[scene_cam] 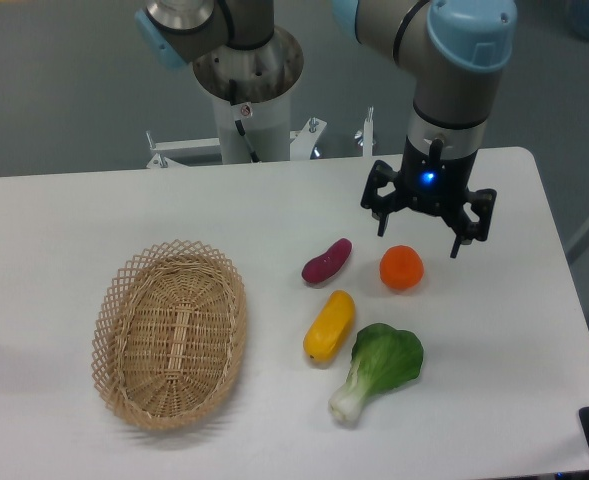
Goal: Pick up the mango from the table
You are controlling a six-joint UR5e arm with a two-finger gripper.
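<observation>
The mango (329, 327) is a smooth yellow-orange oval lying on the white table (64, 230), right of the basket and close to the leafy vegetable's edge. My gripper (420, 241) hangs open above the table, up and to the right of the mango, directly over the round orange fruit (401, 267). Its dark fingers (460, 240) are spread wide with nothing between them. The mango is fully in view and untouched.
A dark purple sweet potato (327, 261) lies just above the mango. A green bok choy (379, 366) sits at its lower right. An oval wicker basket (170, 334) stands to the left. The arm's base column (247, 95) rises behind the table's far edge.
</observation>
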